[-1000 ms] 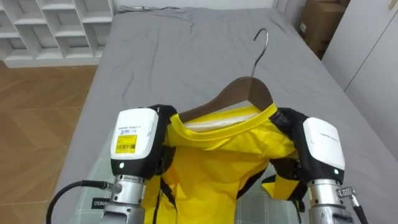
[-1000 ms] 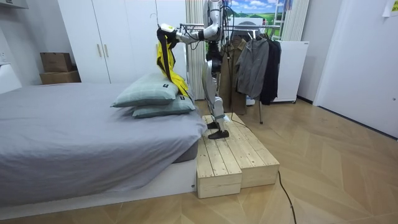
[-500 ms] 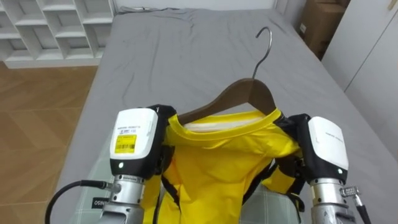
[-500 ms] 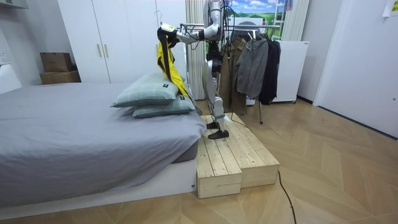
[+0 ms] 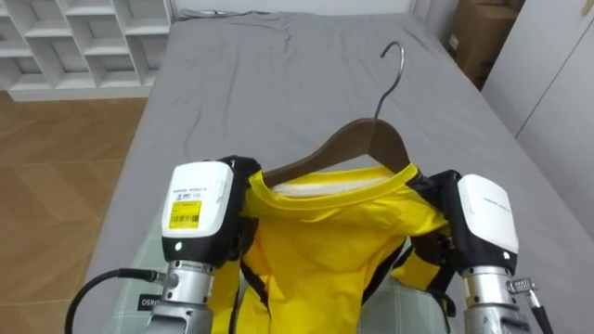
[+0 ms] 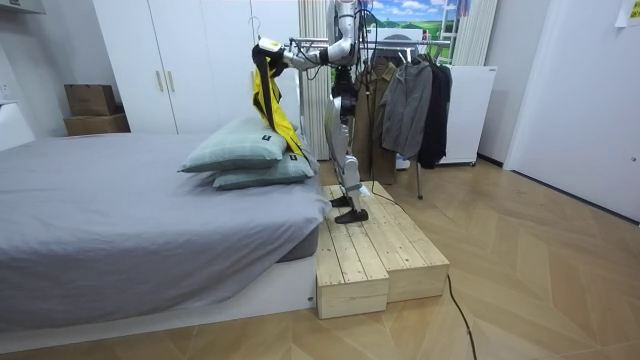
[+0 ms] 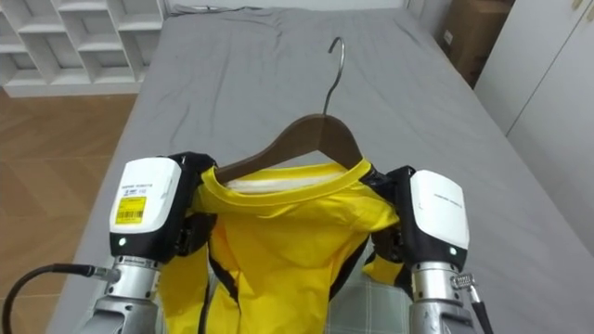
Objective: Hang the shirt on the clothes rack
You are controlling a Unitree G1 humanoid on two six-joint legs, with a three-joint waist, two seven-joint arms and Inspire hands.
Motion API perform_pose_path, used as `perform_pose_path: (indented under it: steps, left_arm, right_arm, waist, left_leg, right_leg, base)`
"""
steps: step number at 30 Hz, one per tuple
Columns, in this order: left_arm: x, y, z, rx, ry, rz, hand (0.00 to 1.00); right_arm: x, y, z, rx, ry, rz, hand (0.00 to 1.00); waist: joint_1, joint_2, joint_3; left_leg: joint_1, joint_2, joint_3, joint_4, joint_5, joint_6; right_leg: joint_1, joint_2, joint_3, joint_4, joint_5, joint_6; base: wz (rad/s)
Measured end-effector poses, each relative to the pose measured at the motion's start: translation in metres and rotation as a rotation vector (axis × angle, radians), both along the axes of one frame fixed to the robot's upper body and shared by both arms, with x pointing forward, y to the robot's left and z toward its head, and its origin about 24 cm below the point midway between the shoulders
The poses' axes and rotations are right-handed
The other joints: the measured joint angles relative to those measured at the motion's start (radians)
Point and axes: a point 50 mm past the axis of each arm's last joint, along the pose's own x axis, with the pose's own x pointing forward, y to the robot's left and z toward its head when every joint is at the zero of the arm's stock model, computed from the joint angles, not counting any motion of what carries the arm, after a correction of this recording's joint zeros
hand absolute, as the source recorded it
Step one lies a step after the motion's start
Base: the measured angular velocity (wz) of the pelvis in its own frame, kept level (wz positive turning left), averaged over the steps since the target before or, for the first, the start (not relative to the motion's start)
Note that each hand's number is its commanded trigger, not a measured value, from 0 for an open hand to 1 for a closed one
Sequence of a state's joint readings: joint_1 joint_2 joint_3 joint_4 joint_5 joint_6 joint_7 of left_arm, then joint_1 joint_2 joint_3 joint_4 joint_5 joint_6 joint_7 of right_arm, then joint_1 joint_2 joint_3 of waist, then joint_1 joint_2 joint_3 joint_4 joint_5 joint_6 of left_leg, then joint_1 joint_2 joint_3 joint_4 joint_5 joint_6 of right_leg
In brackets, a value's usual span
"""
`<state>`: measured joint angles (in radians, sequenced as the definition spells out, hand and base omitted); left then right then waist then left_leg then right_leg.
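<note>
A yellow shirt (image 5: 325, 241) with dark trim hangs in the air between my two hands, above the grey bed (image 5: 278, 74). A brown wooden hanger (image 5: 357, 144) sits inside its collar, and the metal hook (image 5: 394, 65) points up and away from me. My left hand (image 5: 200, 209) is at the shirt's left shoulder, curled on the cloth. My right hand (image 5: 484, 218) is pressed against the right shoulder. In the room view I stand on a wooden platform (image 6: 375, 255) beside the bed, arms stretched out, the shirt (image 6: 265, 95) held over two pillows (image 6: 240, 150).
A white cube shelf (image 5: 74, 42) stands beyond the bed on the left and a cardboard box (image 5: 478, 37) on the right. A clothes rack with dark jackets (image 6: 410, 100) stands behind me. White wardrobes (image 6: 190, 60) line the wall.
My right hand has hardly moved on the shirt's right shoulder, and the collar lies much as before across the hanger. The hook has hardly moved. The left hand has stayed put.
</note>
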<state>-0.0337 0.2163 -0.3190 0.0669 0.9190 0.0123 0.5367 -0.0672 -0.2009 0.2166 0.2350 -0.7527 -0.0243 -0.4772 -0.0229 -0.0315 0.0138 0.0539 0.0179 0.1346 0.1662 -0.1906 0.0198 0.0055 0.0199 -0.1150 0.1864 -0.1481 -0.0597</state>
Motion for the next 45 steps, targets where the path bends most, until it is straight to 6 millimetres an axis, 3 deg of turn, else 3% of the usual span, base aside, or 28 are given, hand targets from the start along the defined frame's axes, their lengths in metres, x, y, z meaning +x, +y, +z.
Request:
perform_pose_path:
  steps: [10, 45]
  left_arm:
    - [-0.005, -0.021, -0.004, -0.046, 0.045, -0.108, 0.0]
    - [-0.013, -0.027, -0.016, -0.111, 0.145, -0.153, 0.0]
  right_arm:
    - [-0.002, 0.012, -0.009, -0.068, 0.047, 0.06, 1.0]
    - [-0.005, 0.016, -0.021, -0.095, 0.104, 0.086, 1.0]
  waist:
    - [0.005, 0.001, -0.0003]
    - [-0.004, 0.002, 0.0002]
  left_leg:
    - [0.0, 0.0, 0.001, 0.0, 0.0, 0.0]
    - [0.011, -0.007, 0.002, 0.0, 0.0, 0.0]
  right_leg:
    - [0.0, 0.0, 0.001, 0.001, 0.0, 0.0]
    - [0.012, 0.0, 0.0, -0.003, 0.0, 0.0]
  base:
    - [0.0]
    - [0.0]
